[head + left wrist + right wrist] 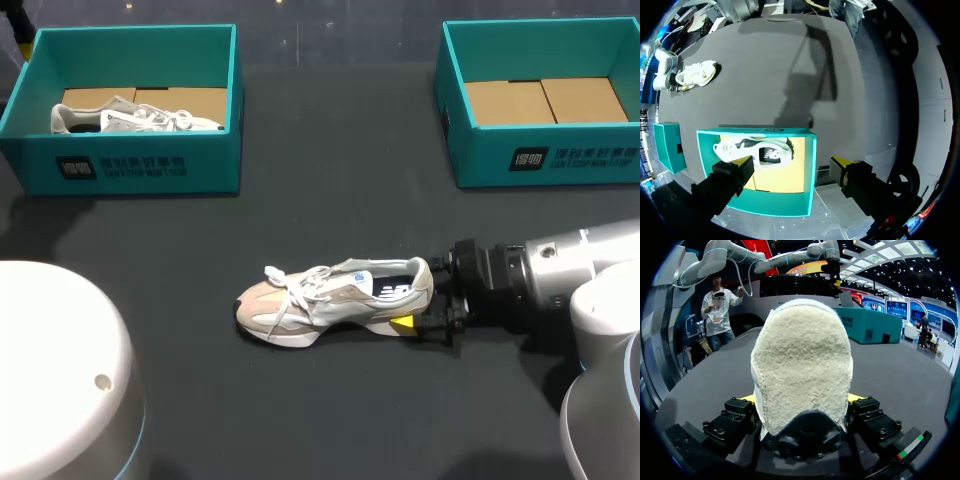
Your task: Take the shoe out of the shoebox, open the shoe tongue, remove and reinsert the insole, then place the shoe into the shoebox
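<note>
On the dark bench [330, 180] our right gripper [801, 399] clamps the beige suede sneaker [330, 300] by its heel. Our left gripper [792, 164] gapes empty over the teal cardboard shoebox [760, 132] holding a white sneaker [755, 152].

Even overhead light, dim on the dark table [330, 230]. A soft shadow edges the shoe [335, 300] on its near side; a long one lies in front of the left shoebox [775, 202].

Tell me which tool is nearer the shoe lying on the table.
Right. The right tool grips the shoe at its heel; the left tool hangs above the box holding the other shoe, far from it.
</note>
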Available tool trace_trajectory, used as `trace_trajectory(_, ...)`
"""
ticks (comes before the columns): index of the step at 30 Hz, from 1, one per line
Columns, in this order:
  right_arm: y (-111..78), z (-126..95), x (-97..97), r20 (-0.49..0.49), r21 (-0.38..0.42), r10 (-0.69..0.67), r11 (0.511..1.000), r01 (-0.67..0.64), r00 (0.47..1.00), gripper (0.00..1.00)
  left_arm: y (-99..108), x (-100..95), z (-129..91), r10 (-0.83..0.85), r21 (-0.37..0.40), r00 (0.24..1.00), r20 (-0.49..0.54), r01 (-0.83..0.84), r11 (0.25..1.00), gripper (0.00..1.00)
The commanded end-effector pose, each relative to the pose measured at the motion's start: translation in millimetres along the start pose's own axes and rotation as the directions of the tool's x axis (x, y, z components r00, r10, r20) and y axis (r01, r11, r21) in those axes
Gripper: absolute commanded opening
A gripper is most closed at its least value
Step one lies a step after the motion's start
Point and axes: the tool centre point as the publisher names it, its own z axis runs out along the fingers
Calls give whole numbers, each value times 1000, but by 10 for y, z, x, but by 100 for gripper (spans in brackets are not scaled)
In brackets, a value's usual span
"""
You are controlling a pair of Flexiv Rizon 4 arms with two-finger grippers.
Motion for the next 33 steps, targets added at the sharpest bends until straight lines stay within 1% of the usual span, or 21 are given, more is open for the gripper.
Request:
trace_trajectory(1,2,13,-4,3,4,1,1000,-1,1000,0,-243,-125,-41,-306,53,944,-123,314,948,100)
trace_trajectory(2,2,13,-4,3,4,1,1000,-1,1000,0,-296,-149,-39,-373,80,915,-154,388,918,100)
trace_trajectory(3,2,13,-4,3,4,1,1000,-1,1000,0,-365,-159,-48,-418,83,896,-149,433,898,100)
trace_trajectory(5,2,13,-4,3,4,1,1000,-1,1000,0,-511,-203,-70,-534,39,826,-179,549,835,100)
trace_trajectory(6,2,13,-4,3,4,1,1000,-1,1000,0,-584,-227,-86,-563,51,808,-175,578,814,100)
trace_trajectory(7,2,13,-4,3,4,1,1000,-1,1000,0,-660,-252,-105,-606,42,774,-182,622,782,100)
trace_trajectory(8,2,13,-4,3,4,1,1000,-1,1000,0,-734,-302,-111,-670,-10,715,-198,682,731,100)
trace_trajectory(10,2,13,-4,3,4,1,1000,-1,1000,0,-881,-406,-129,-710,13,673,-208,728,685,100)
trace_trajectory(11,2,13,-4,3,4,1,1000,-1,1000,0,-956,-463,-134,-755,-1,625,-197,770,638,100)
trace_trajectory(12,2,13,-4,3,4,1,1000,-1,1000,0,-1019,-503,-140,-787,20,590,-179,802,597,100)
trace_trajectory(13,2,13,-4,3,4,1,1000,-1,1000,0,-1070,-546,-146,-814,49,552,-182,832,553,100)
trace_trajectory(14,2,13,-4,3,4,1,1000,-1,1000,0,-1106,-595,-144,-856,33,478,-198,876,481,100)
trace_trajectory(15,2,13,-4,3,4,1,1000,-1,1000,0,-1130,-642,-146,-867,31,458,-197,887,461,100)
trace_trajectory(28,2,13,-4,3,4,1,1000,-1,1000,0,-1130,-642,-146,-867,31,458,-197,887,461,100)
trace_trajectory(29,2,13,-4,3,4,1,1000,-1,1000,0,-1145,-664,-150,-890,3,406,-208,910,414,100)
trace_trajectory(30,2,13,-4,3,4,1,1000,-1,1000,0,-1212,-728,-134,-907,-7,366,-208,927,375,100)
trace_trajectory(31,2,13,-4,3,4,1,1000,-1,1000,0,-1293,-817,-111,-933,-42,290,-213,951,305,100)
trace_trajectory(32,2,13,-4,3,4,1,1000,-1,1000,0,-1374,-915,-90,-959,-83,195,-206,973,216,100)
trace_trajectory(33,2,13,-4,3,4,1,1000,-1,1000,0,-1434,-992,-75,-972,-101,110,-206,986,133,100)
